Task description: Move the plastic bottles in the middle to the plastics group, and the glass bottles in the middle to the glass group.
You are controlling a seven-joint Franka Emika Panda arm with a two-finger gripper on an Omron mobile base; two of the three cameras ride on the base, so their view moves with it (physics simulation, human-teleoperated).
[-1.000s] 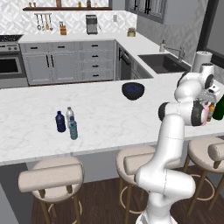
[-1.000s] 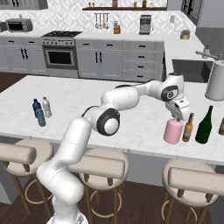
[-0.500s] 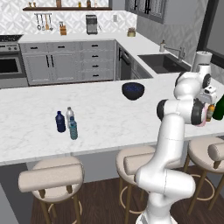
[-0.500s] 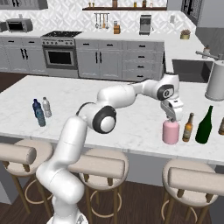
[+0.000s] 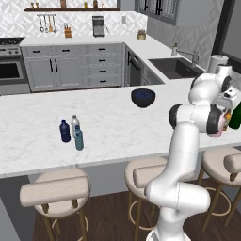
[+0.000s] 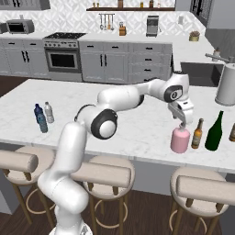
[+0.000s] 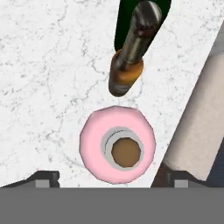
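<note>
My tool (image 6: 182, 121) hangs with jaws apart, straight above the pink bottle (image 6: 180, 140). Smooth, rigid, breakable glass; I judge its neck under the cap the surest hold.

A white robot arm reaches right across a white marble worktop (image 6: 137, 133), its end effector (image 6: 182, 120) poised directly above the cap of a pink bottle (image 6: 179, 140) near the worktop's near right edge. Just right of the pink bottle stand a slim brown bottle (image 6: 198, 133) and then a tall dark green bottle (image 6: 214, 131), the three in a row. Far to the left stand a dark navy bottle (image 6: 37, 111), a clear bottle with a white cap (image 6: 47, 113) and a small teal bottle (image 6: 42, 122), with three stools (image 6: 105, 174) along the near side.
</note>
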